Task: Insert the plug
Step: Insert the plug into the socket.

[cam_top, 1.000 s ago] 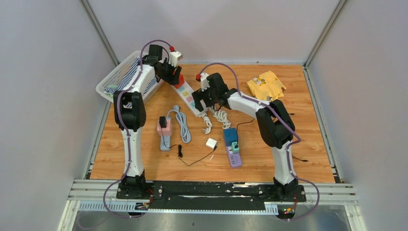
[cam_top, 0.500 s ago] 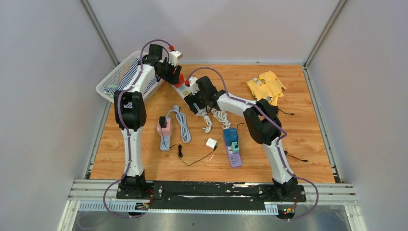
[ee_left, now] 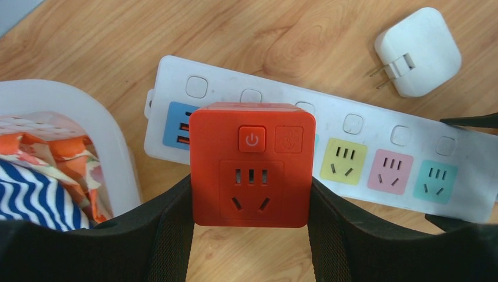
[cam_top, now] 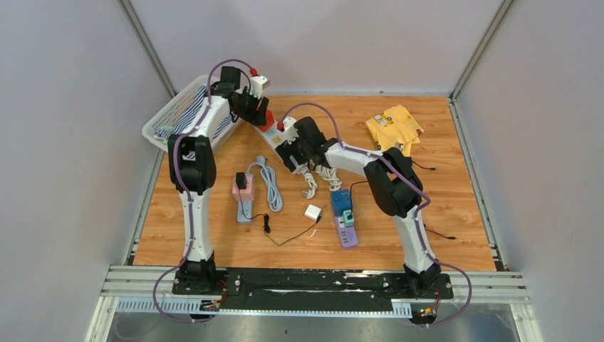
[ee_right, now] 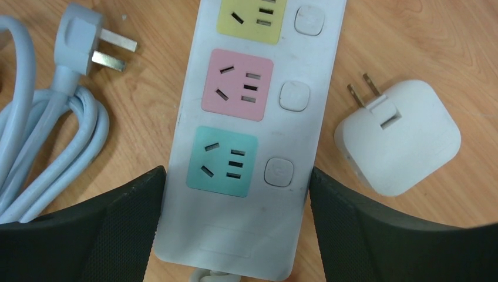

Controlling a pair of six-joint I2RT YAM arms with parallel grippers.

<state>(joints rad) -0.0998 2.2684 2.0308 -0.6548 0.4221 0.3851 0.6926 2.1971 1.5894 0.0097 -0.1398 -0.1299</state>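
Our left gripper (ee_left: 249,197) is clamped on the orange cube adapter (ee_left: 251,158) and holds it above the white power strip (ee_left: 376,126) near the blue USB end. The cube's socket face is toward the camera, so its pins are hidden from us. Our right gripper (ee_right: 235,176) stands wide astride the strip's cable end, fingers (ee_right: 126,223) right at both edges; most likely they press already. We should pin the strip firmly first, square the cube over one socket, descend straight without tilting, and avoid nudging the loose white charger (ee_right: 399,138) alongside.
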